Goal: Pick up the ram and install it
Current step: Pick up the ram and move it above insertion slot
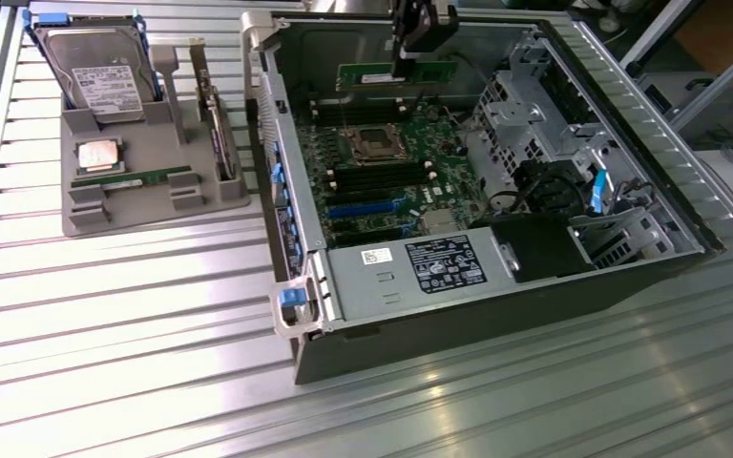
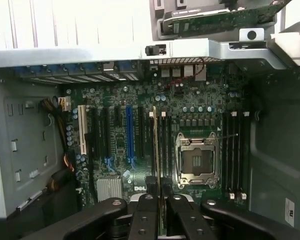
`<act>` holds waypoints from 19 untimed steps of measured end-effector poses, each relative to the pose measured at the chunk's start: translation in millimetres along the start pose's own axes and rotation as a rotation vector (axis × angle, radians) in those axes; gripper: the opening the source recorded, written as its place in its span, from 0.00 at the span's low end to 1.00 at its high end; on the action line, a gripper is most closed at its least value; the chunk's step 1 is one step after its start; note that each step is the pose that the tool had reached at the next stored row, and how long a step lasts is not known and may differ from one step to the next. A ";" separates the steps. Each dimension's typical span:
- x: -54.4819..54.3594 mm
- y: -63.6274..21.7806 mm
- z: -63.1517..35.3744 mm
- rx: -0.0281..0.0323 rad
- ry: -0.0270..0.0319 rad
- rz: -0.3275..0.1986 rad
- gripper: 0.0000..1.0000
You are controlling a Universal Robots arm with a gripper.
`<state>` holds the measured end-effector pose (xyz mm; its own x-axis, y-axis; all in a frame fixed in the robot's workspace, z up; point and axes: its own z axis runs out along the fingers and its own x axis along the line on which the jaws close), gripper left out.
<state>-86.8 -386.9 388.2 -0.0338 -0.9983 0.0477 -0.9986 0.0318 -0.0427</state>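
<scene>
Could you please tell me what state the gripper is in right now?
Gripper: closed, holding the ram.

One computer case [image 1: 494, 329]; beside the case, one holder [image 1: 150, 205] with one hard drive [image 1: 102, 72], one processor chip [image 1: 99, 155], one ram and one bracketed card [image 1: 218, 134]; above the case, one ram [image 1: 366, 74].

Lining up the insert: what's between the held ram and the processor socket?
In the wrist view, black memory slots lie between the ram and the processor socket.
</scene>
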 end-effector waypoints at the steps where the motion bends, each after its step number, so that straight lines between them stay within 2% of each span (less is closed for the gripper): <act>1: -0.2 -4.9 0.2 0.0000 0.0000 0.000 0.13; 12: -1.0 -31.4 1.3 0.0000 0.0000 0.000 0.13; 19: -1.5 -43.8 1.8 0.0000 0.0000 0.000 0.13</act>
<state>-42.9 -386.9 388.2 -0.0338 -0.9983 0.0477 -0.9986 0.0318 -0.0427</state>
